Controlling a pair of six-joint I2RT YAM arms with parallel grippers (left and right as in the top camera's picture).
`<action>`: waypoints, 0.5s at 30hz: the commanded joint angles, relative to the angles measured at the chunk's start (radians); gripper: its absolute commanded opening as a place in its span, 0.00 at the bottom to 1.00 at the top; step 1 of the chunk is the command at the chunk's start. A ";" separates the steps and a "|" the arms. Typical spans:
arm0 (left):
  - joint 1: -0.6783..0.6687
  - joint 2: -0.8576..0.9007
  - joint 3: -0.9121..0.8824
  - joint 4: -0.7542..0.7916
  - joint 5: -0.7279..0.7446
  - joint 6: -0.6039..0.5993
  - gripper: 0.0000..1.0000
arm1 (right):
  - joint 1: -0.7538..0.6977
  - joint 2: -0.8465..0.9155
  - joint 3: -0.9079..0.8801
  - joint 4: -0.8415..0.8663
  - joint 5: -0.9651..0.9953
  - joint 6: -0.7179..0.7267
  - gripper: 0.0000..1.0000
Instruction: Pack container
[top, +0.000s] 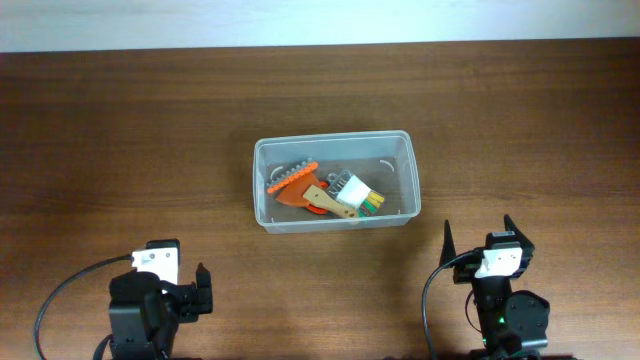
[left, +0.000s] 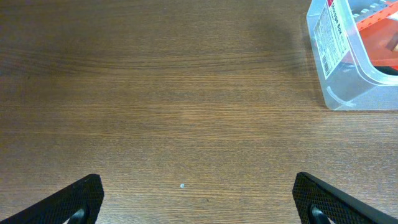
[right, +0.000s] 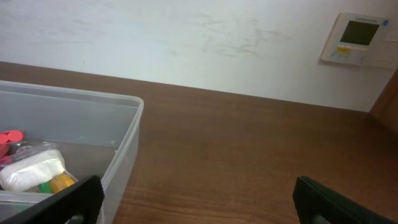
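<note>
The clear plastic container (top: 262, 190) stands in the middle of the wooden table. Inside it lie an orange comb-like piece (top: 290, 177), an orange item with a wooden handle (top: 320, 198) and a white packet with green and yellow ends (top: 358, 193). My left gripper (top: 190, 290) is open and empty near the front edge, left of the container, whose corner shows in the left wrist view (left: 348, 68). My right gripper (top: 478, 240) is open and empty at the front right; the container shows in the right wrist view (right: 121, 149).
A white wall with a thermostat panel (right: 357, 38) stands beyond the table's far edge. Black cables run from both arm bases at the front.
</note>
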 joint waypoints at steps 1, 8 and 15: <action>0.000 -0.006 -0.004 0.000 -0.004 -0.010 0.99 | -0.006 -0.006 -0.012 0.003 0.019 0.015 0.99; 0.000 -0.006 -0.004 0.000 -0.004 -0.010 0.99 | -0.006 -0.006 -0.012 0.003 0.019 0.015 0.99; -0.006 -0.040 -0.004 -0.006 -0.005 -0.010 0.99 | -0.006 -0.006 -0.012 0.003 0.019 0.015 0.99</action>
